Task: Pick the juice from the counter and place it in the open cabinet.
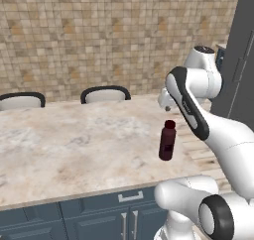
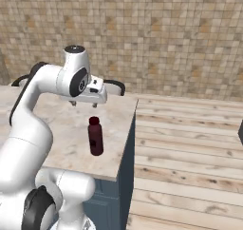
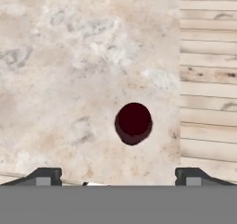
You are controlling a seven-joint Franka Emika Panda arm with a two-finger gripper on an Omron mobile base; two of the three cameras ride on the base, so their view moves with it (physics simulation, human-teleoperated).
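I have the small, slim dark maroon juice bottle (image 1: 167, 140) standing upright on the beige-and-cream marbled stone surface (image 1: 74, 145), close to the corner where that top ends and the pale wooden plank floor (image 2: 190, 143) begins. The white arm's two-finger gripper (image 2: 84, 102) hangs above it and a little behind, apart from the cap. In the hand view I look almost straight down on the round dark-red cap (image 3: 134, 121), with my two dark fingertips (image 3: 44, 177) spread wide at the bottom edge, one on each side, so the jaws are released and grasping nothing.

I judge the bottle to be light, rigid and smooth-sided, probably a bit slippery, and tall for its narrow base, so a sideways nudge could tip it over the near edge. I would come down centred on the cap and close on the body just below the neck, over the darker label band, where the sides are straight and the width is greatest. The neck itself looks too narrow to hold steady. A dark grey panel (image 1: 243, 60) stands at the right of the left base view.
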